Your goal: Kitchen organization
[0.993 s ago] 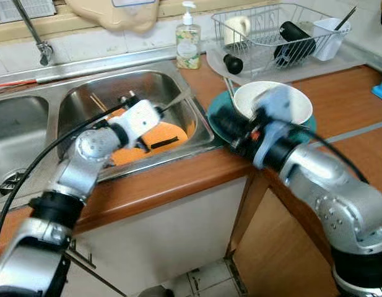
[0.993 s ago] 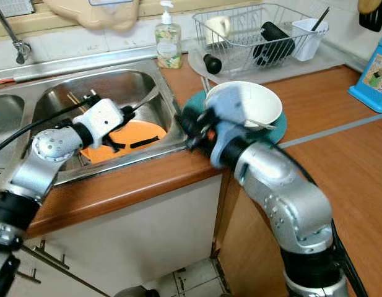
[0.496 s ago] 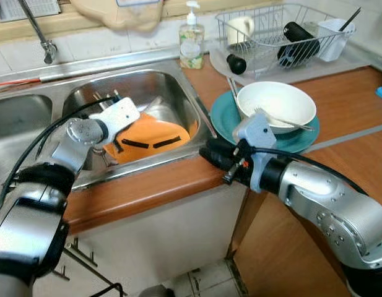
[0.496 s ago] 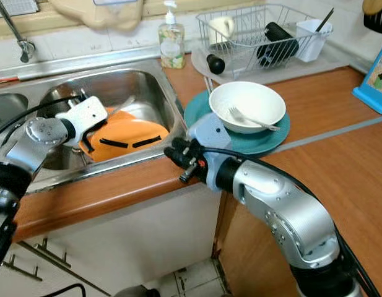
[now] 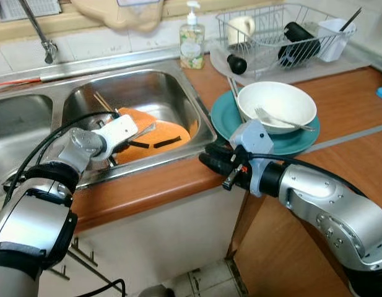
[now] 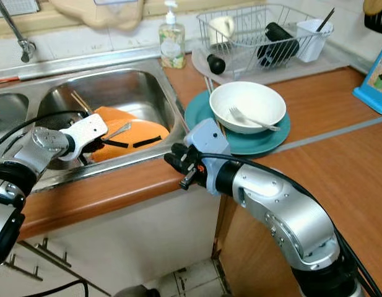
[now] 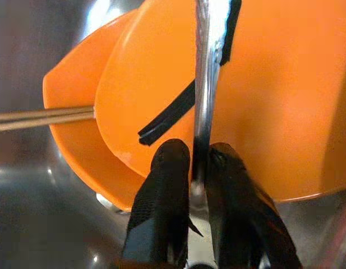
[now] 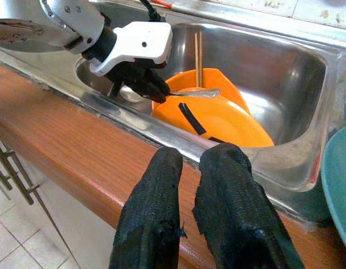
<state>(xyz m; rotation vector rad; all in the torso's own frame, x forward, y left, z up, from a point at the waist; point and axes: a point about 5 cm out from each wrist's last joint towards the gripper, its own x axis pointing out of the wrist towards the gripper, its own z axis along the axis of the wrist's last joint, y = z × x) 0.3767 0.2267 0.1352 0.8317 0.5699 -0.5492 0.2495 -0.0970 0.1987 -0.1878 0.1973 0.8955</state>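
Two orange bowls (image 5: 163,132) lie stacked and tilted in the right sink basin (image 5: 172,86). My left gripper (image 5: 130,140) reaches in from the near left and is shut on the handle of a metal utensil (image 7: 207,61), which lies across the upper bowl (image 7: 273,112). Wooden chopsticks (image 5: 102,102) stick out behind the bowls. My right gripper (image 5: 213,162) hovers over the wooden counter's front edge, beside the sink's right corner, shut and empty. A white bowl (image 5: 277,105) with a fork (image 5: 271,117) in it sits on a teal plate (image 5: 302,141) just behind that gripper.
A wire dish rack (image 5: 283,31) with a mug, a dark bottle and a white cup stands at the back right. A soap bottle (image 5: 192,43) stands behind the sink, with the faucet (image 5: 39,34) at the back left. A second basin (image 5: 17,124) lies to the left.
My left gripper drew back toward the sink's near-left side with the utensil, and the orange bowls shifted. My right gripper left the teal plate for the counter edge, then stayed there.
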